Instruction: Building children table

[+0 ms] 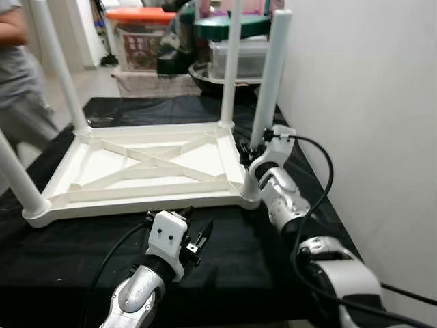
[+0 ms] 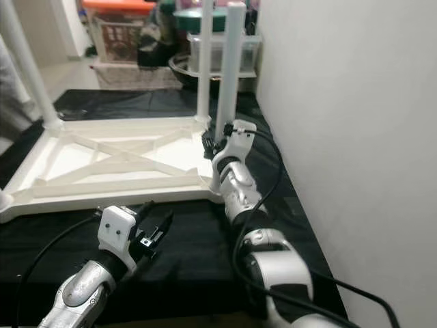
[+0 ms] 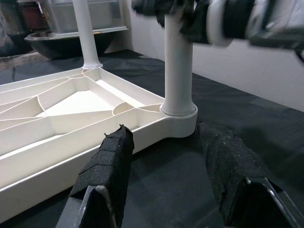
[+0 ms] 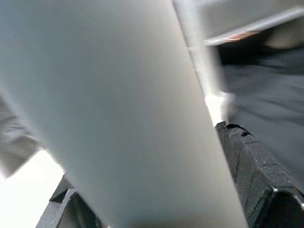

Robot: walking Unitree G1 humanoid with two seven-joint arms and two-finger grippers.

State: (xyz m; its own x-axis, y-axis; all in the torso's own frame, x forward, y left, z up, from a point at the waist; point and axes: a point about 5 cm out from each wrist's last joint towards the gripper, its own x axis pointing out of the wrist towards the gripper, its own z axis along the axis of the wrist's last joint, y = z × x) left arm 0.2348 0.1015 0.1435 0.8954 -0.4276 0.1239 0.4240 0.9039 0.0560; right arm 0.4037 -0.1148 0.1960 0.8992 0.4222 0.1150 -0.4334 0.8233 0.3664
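Leg (image 1: 270, 75) stands upright at our near right corner, right gripper (image 1: 247, 152) clamped around it; left gripper (image 1: 193, 236) waits open, empty.

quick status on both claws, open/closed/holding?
Left claw: open, empty, low over the black cloth near the tabletop corner.
Right claw: closed around the near-right white leg.

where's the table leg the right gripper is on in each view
Left eye view: table leg stands right of centre, at the tabletop's near right corner.
Right eye view: centre.
Left wrist view: upright, centre top.
Right wrist view: blurred white column up close.
Shared landmark: right gripper at the leg.
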